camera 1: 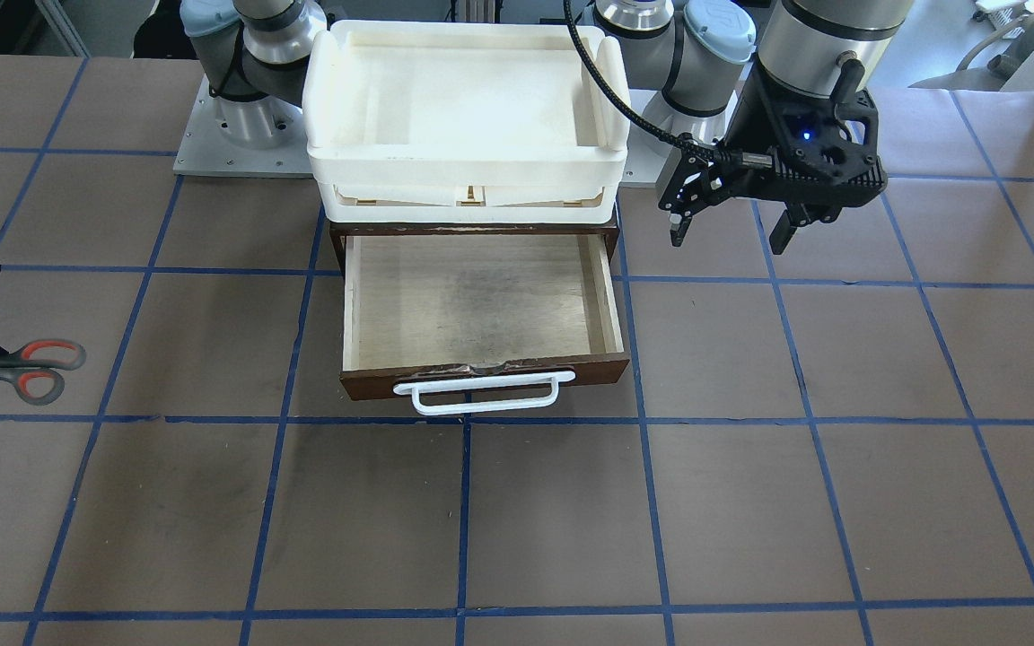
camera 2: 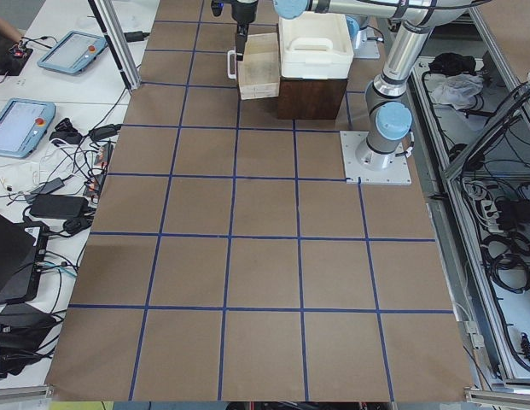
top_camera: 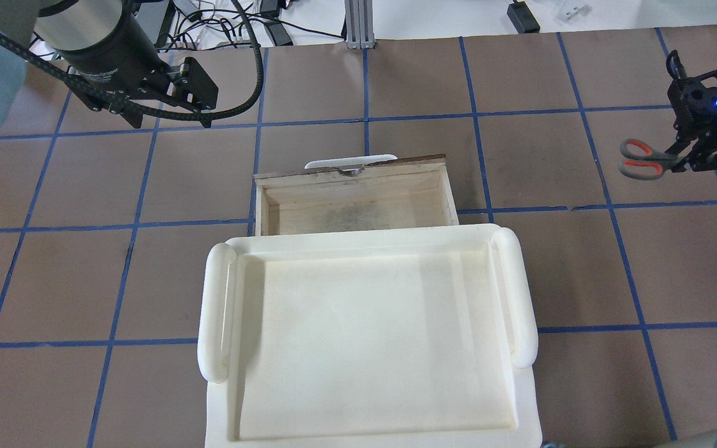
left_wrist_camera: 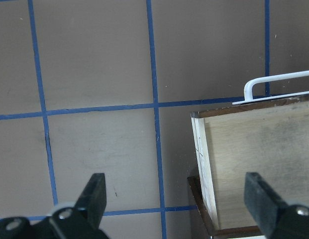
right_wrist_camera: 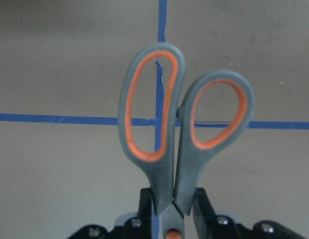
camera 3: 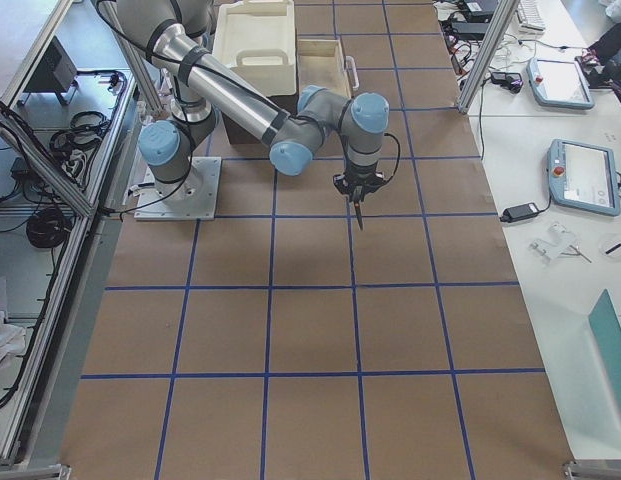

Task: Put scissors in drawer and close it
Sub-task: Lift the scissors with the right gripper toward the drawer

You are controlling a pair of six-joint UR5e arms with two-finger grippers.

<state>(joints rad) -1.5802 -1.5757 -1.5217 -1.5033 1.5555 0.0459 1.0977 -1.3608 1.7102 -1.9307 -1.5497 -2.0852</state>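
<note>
Right tool has the scissors pinched near the pivot, well right of the open drawer. Left tool spread wide, empty. Drop-in and closing not done yet.

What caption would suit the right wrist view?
Right pincer grips grey-and-orange scissors near the pivot, handles pointing away.

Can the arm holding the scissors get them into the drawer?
Probably yes. The drawer is open and bare, the white tray sits farther back, and the left gripper hangs beside it, not over it; nothing stands between scissors and drawer.
</note>
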